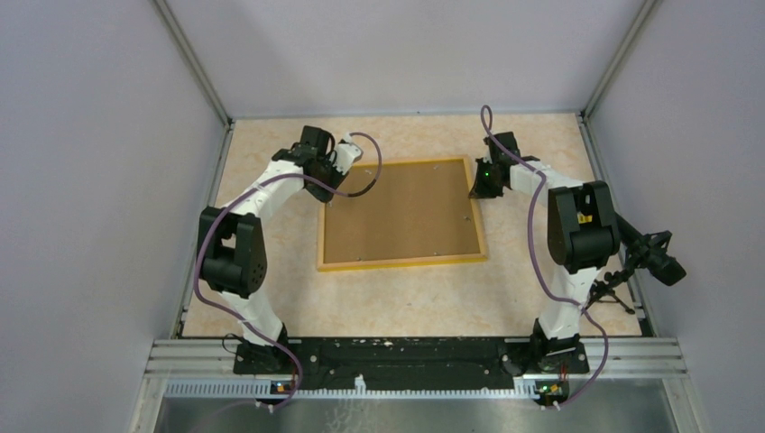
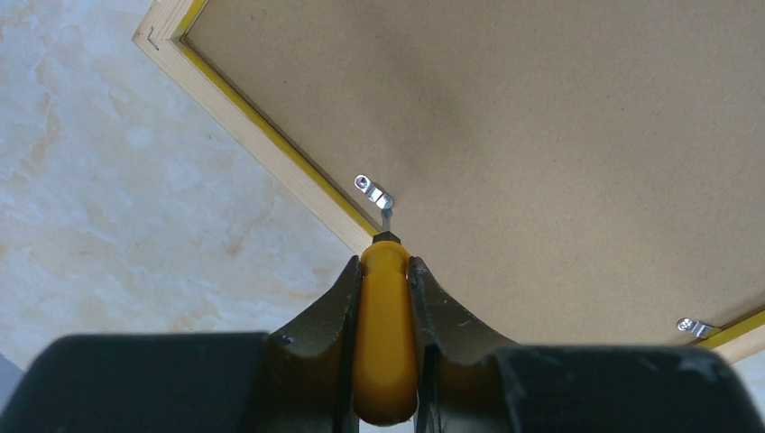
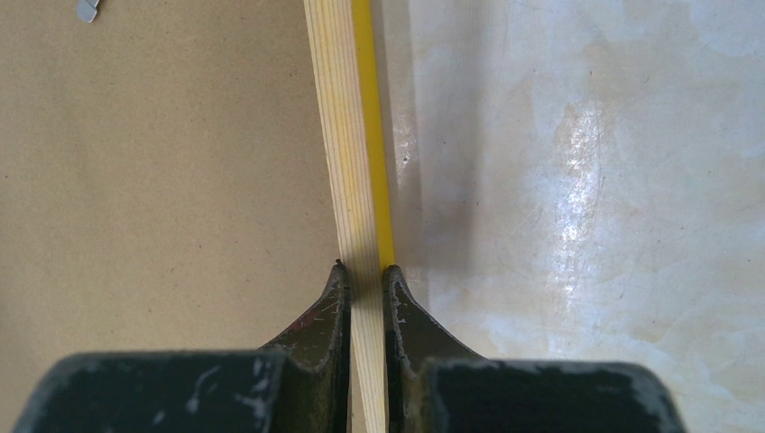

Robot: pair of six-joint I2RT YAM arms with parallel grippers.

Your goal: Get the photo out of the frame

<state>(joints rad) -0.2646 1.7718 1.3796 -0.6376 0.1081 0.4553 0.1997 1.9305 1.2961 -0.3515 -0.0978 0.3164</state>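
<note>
Left gripper (image 2: pixel 385 264) is clenched on a yellow-handled screwdriver (image 2: pixel 385 343). The tip sits on a metal clip (image 2: pixel 374 191) at 12 o'clock from the handle, right beside the frame's left rim, toward the 10 o'clock corner in the top view.

The frame (image 1: pixel 406 262) lies face down mid-table, brown back panel (image 1: pixel 401 212) up, with the yellow border showing only as a thin edge line. The photo isn't visible; I judge it's under the panel, so nothing is out yet.

Progress looks early. The clip under the tip lies wholly on the panel, alongside the rim, so it's freed. A second clip (image 2: pixel 695 327) at 4 o'clock in the left wrist view sits over the panel edge, and one more clip (image 3: pixel 87 9) shows at 11 o'clock in the right wrist view. The other two need turning aside before the panel lifts, then the photo.

Right gripper (image 3: pixel 365 271) is closed on the wooden rim at the frame's right side near 2 o'clock, one finger on the panel side and one outside, bracing it.

The marbled table (image 1: pixel 397 302) is bare around the frame. A black device on a small stand (image 1: pixel 649 254) sits at 3 o'clock, well apart and not in the way. The blockers are the clips and the panel itself.
</note>
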